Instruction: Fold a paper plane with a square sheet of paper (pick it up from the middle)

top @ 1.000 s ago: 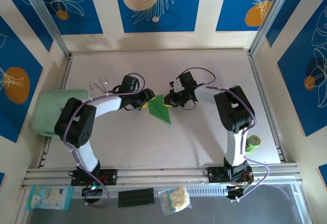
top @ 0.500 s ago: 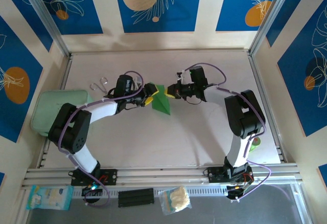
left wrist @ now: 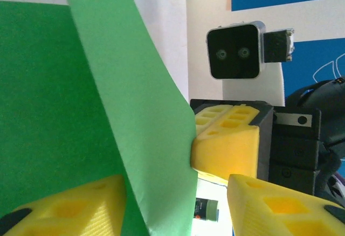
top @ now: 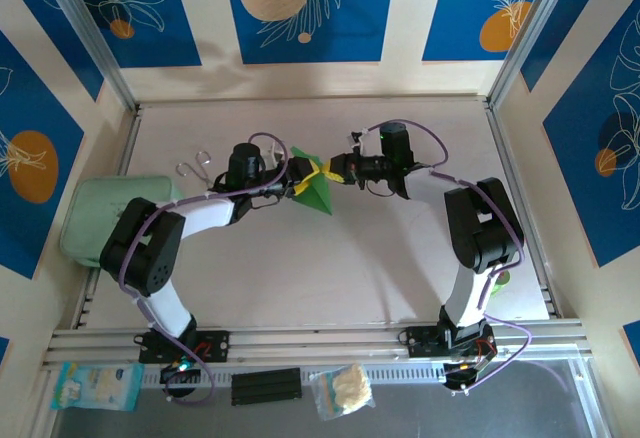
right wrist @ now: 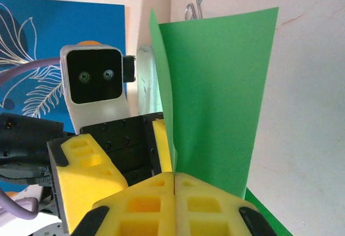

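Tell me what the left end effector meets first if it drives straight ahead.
The paper, standing between the left end effector's fingers; just behind it, apparently close, the right end effector, shut on the paper.

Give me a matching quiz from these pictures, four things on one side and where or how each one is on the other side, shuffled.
Things:
1. folded green paper
2. pale green pouch
3. metal scissors
4. right arm's fingers

Places or states:
A. at the left edge of the table
B. closed together
C. mid-table, between both arms
D. lying just beyond the pouch

Pairs: 1-C, 2-A, 3-D, 4-B
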`<action>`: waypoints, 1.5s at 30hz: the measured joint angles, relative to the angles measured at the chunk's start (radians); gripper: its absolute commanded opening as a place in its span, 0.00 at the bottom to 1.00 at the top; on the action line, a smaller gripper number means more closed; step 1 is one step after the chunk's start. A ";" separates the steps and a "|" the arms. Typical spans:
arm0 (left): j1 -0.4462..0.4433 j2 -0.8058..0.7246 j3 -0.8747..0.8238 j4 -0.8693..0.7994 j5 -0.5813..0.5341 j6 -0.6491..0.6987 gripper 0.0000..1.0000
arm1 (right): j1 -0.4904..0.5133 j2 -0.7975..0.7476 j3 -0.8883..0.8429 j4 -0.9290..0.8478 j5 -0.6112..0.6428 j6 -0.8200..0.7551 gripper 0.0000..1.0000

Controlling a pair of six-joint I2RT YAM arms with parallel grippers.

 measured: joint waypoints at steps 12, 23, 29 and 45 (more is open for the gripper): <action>-0.002 0.003 0.000 0.038 0.002 0.000 0.28 | -0.010 0.000 -0.013 0.063 -0.033 0.093 0.05; -0.002 0.004 0.001 0.042 -0.023 0.006 0.14 | -0.012 0.000 -0.013 0.042 -0.034 0.088 0.20; -0.002 0.004 0.019 -0.014 -0.042 0.034 0.12 | -0.026 -0.032 -0.013 -0.094 0.020 0.007 0.44; -0.037 0.007 0.546 -1.073 -0.557 0.668 0.12 | -0.086 -0.247 -0.008 -0.526 0.452 -0.328 0.65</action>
